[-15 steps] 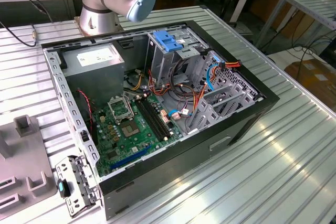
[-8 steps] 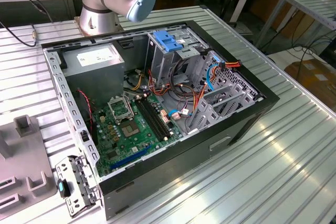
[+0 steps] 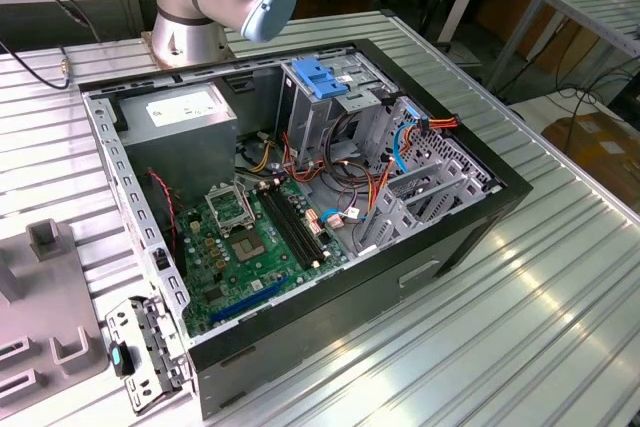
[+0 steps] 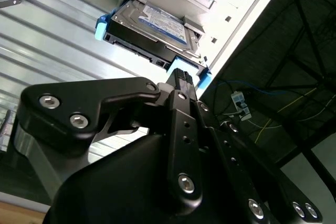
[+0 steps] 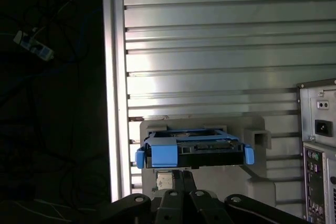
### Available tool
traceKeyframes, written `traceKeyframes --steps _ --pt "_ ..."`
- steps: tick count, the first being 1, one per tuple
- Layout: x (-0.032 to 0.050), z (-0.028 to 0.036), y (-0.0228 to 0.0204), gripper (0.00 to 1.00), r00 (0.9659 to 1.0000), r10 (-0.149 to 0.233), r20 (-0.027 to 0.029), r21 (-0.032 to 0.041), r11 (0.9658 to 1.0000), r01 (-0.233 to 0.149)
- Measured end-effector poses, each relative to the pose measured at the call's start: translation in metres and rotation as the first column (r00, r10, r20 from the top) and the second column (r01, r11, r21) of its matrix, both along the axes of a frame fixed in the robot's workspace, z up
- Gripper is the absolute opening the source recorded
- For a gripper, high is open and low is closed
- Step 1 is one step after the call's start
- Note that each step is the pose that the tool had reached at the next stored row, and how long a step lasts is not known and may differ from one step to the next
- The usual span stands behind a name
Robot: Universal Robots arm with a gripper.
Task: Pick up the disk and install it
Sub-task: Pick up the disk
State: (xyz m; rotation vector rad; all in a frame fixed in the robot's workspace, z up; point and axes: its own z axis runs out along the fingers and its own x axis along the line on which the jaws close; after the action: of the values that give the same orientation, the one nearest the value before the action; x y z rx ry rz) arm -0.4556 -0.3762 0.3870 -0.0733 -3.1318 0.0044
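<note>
1. The end effector (image 4: 181, 73) looks pressed together with nothing pinched in it. In both wrist views its tip (image 5: 182, 174) sits just short of the disk, but in the second it lines up with the right end of the disk's near edge, by the blue tab. I judge that an approach rather than a grasp.
2. The disk (image 5: 194, 150) stands on edge in the recess of a grey holder (image 5: 257, 182), with its blue side rails and end tabs facing the end effector. In the second wrist view its labelled face (image 4: 157, 22) is turned sideways. The recess seems meant to keep the disk square and in a known spot, with the near edge free to be taken.
3. The holder rests on the ribbed metal counter (image 5: 210, 51), close to the counter's edge. The rear panel of the computer case (image 5: 317, 145) is near it.
4. In the exterior view the case (image 3: 350, 277) lies on its side with the panel off. That leaves the metal drive cage (image 3: 420, 182) and the blue latch plate (image 3: 320, 77) open from above, which suits an arm reaching down.
5. No part of the install is done yet.
</note>
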Motion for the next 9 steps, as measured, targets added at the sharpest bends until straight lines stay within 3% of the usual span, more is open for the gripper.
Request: traceKeyframes --steps 9 --pt "0.0 0.0 0.0 0.11 0.9987 0.05 0.0 0.0 0.9987 -0.05"
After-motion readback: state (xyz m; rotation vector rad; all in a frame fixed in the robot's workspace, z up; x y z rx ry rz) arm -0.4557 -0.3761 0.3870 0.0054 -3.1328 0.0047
